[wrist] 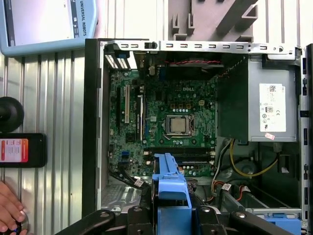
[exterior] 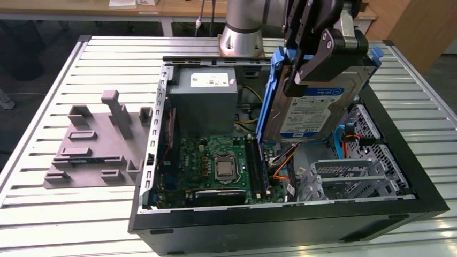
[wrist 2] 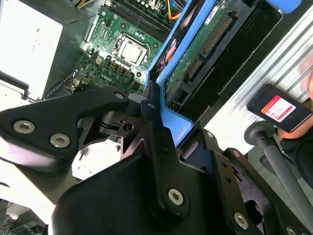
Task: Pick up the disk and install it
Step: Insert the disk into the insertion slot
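Half your job's done: pick sorted; claw [exterior: 312, 63] clamped on disk [exterior: 318, 107]; disk hangs tilted on edge over open case [exterior: 271, 215]; not seated in drive cage [exterior: 357, 172] yet, so install left.

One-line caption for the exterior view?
Black gripper holds silver-grey, blue-framed disk nearly upright over open black computer case.

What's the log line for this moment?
end effector: shut on disk | disk: held tilted over open case | installed: not yet
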Controlling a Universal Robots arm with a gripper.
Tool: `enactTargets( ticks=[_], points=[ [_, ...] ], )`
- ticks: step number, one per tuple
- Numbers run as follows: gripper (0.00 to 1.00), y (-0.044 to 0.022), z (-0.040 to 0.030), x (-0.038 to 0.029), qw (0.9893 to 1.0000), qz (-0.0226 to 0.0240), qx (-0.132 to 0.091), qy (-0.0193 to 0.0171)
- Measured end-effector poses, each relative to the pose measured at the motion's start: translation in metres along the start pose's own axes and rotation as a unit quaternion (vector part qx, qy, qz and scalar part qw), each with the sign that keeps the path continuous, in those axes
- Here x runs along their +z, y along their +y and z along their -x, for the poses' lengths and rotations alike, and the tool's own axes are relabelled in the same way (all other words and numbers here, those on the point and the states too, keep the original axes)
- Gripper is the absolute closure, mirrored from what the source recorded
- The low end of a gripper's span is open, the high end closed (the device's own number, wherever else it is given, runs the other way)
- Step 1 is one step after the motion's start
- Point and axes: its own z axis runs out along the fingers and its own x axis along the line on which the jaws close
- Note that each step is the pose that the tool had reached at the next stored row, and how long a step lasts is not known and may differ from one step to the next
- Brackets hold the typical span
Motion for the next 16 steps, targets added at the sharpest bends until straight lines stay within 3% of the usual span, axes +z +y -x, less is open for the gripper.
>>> enactTargets(
  ticks=[5, 10, 16],
  points=[
    [0.64, -0.0007, -0.0043, 0.0001, 1.0000, 0.0000, 0.000, 0.0000],
    [0.64, -0.0158, -0.0070, 0.0012, 1.0000, 0.0013, 0.000, 0.0000],
    [0.64, -0.0184, -0.0155, 0.0079, 1.0000, 0.0013, 0.000, -0.0001]
  ],
)
